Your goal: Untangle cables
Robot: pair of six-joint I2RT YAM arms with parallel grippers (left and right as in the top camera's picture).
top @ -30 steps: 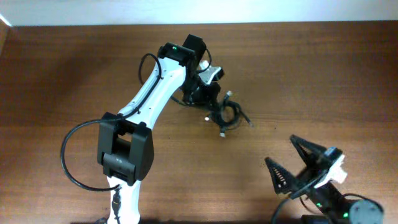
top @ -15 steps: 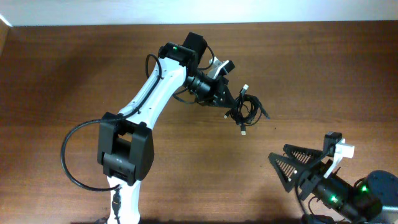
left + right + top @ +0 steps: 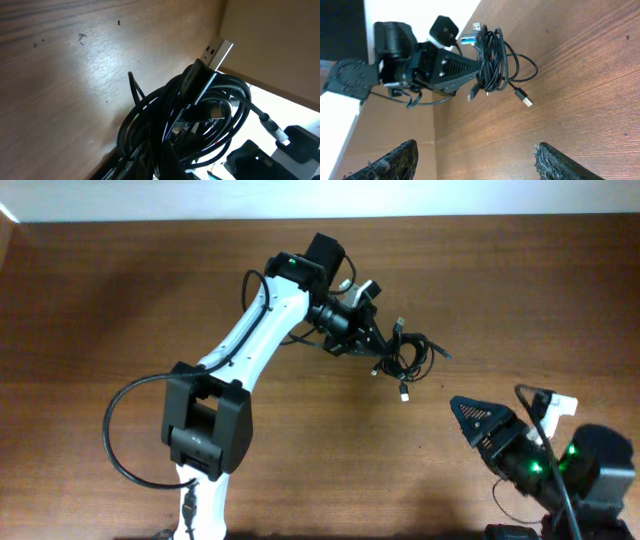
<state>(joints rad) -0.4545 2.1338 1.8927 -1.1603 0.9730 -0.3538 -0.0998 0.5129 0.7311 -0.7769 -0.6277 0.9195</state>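
The left hand [image 3: 378, 343] was clamped tight on the cables [image 3: 410, 358], which formed one knotted black bundle of overlapping loops near the middle of the brown wooden worktop [image 3: 120, 290], toward its far edge. In the right wrist view the left hand [image 3: 455, 67] gripped the bundle [image 3: 495, 60] from one side, and the loops spread out beyond its fingertips. One strand trailed away and ended in a small metal-tipped plug [image 3: 526, 101]. Whether the lowest loops touched the wood or hung just above it could not be told. Close up in the left wrist view, the cables [image 3: 200, 120] coiled thickly over each other, and a flat silver plug [image 3: 218, 52] stuck up out of the top of the tangle. The right hand [image 3: 470, 412] sat near the worktop's front right corner, well apart from the bundle. In its own view the right hand [image 3: 475, 146] had its two dark fingers [image 3: 395, 160] spread wide, with nothing between them and only bare wood in the gap.
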